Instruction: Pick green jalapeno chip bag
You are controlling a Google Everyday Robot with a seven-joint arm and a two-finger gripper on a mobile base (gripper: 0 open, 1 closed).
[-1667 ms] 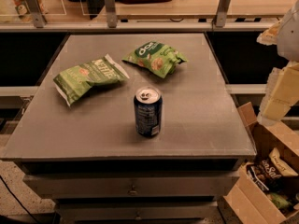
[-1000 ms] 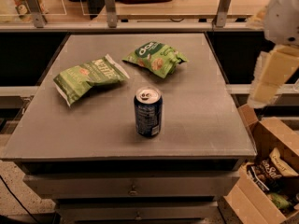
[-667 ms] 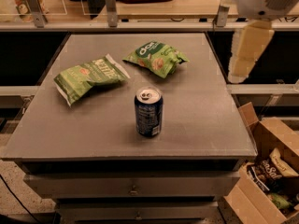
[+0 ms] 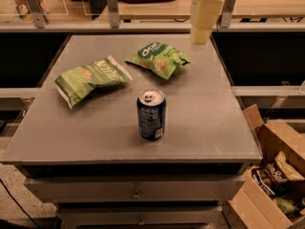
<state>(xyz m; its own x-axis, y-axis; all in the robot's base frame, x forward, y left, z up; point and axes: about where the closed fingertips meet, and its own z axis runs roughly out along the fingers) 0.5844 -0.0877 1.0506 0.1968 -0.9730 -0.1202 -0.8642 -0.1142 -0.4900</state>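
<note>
The green jalapeno chip bag (image 4: 90, 78) is long and light green with white slanted lettering. It lies flat on the left part of the grey table (image 4: 209, 128). My gripper (image 4: 204, 19) is cream-coloured and hangs over the table's far right edge, well to the right of and behind the bag. It is closer to the shorter green bag (image 4: 159, 58) with a dark round logo. It holds nothing that I can see.
A blue soda can (image 4: 151, 114) stands upright in the middle of the table, in front of both bags. A cardboard box (image 4: 274, 171) with snack bags sits on the floor at the lower right. A counter with posts runs behind the table.
My gripper has moved left and farther back, from beside the table's right side to above its far right edge. The bags and the can have not moved.
</note>
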